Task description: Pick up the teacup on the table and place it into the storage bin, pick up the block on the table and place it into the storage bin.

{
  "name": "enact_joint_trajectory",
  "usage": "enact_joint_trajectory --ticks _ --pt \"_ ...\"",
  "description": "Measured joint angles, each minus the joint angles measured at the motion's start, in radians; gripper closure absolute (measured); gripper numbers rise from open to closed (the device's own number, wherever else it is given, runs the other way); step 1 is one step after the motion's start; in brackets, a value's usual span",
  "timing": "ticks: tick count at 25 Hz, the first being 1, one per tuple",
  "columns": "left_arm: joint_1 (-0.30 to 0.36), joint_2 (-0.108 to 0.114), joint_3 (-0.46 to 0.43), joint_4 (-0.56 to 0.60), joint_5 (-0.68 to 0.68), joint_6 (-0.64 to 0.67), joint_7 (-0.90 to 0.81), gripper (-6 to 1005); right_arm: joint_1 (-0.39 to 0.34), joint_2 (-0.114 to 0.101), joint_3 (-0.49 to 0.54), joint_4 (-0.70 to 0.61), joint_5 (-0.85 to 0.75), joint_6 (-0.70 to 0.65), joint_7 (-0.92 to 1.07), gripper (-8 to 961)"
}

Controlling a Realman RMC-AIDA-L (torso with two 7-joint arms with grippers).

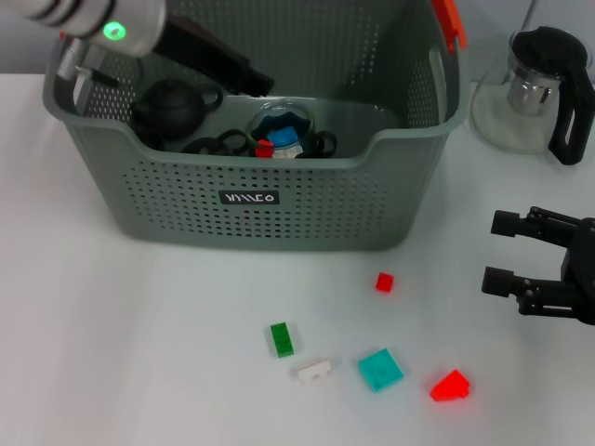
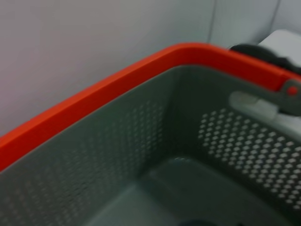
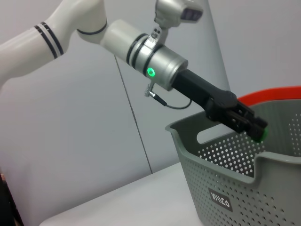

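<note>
Storage bin: grey perforated basket at the far middle of the white surface, long axis running left to right, labelled wall facing the robot, orange-red handle piece at its far right corner.
Inside the bin: a dark teapot on the left, a clear glass cup with blue inside it, a small red piece, and black rings on the floor.
Blocks on the surface: small red block just in front of the bin; nearer the robot lie a green block with its long axis pointing away, a white block, a teal square block and a red wedge.
Left hand: above the bin's left half, reaching down and rightwards into it; cannot tell whether its fingers are parted.
Right hand: at the right edge, apart from the blocks, fingers spread apart and holding nothing.
Glass pot: black lid and handle, right of the bin.
</note>
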Motion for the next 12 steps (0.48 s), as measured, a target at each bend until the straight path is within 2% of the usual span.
enact_joint_trajectory --ticks 2,6,8,9,10,12 --pt "0.010 -0.023 0.008 0.017 0.015 -0.030 0.000 467 -0.002 0.000 0.000 0.000 0.000 0.000 0.000 39" --pt "0.038 -0.042 -0.028 0.077 -0.029 -0.039 0.001 456 -0.006 -0.001 0.002 0.000 0.001 -0.002 0.000 39" --pt "0.088 -0.057 -0.075 0.142 -0.131 -0.040 0.016 450 -0.006 -0.002 0.002 -0.001 0.002 -0.002 -0.002 39" --pt "0.133 -0.066 -0.116 0.177 -0.234 -0.042 0.040 447 -0.006 -0.002 0.002 0.000 0.002 -0.002 -0.004 39" --pt "0.164 -0.070 -0.141 0.186 -0.308 -0.040 0.065 406 -0.006 -0.001 0.002 -0.001 0.002 -0.002 -0.005 39" --pt "0.249 -0.074 -0.202 0.165 -0.538 -0.024 0.151 325 -0.006 0.000 0.002 -0.001 0.002 -0.001 -0.006 39"
